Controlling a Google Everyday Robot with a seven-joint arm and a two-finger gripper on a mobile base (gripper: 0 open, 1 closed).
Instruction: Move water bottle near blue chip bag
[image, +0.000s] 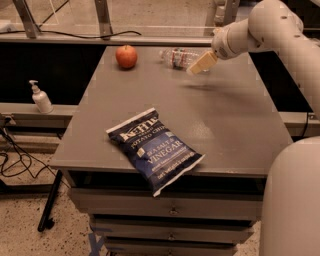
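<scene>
At table (240, 115) 12 o'clock, bottle (178, 57) lies on its side, apple (126, 56) at its 9. The gripper (201, 63) sits at bottle's 3 o'clock end; hold and opening cannot be told. The bag (155, 148) lies at 6 o'clock, well apart

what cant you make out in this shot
One camera view only:
1. The water bottle: its right end is hidden behind the gripper at the far side of the table; whether they touch cannot be told. Its label print is too small to read.
2. The blue chip bag: the small print is blurred.
3. The arm: cut off by the right edge.
</scene>
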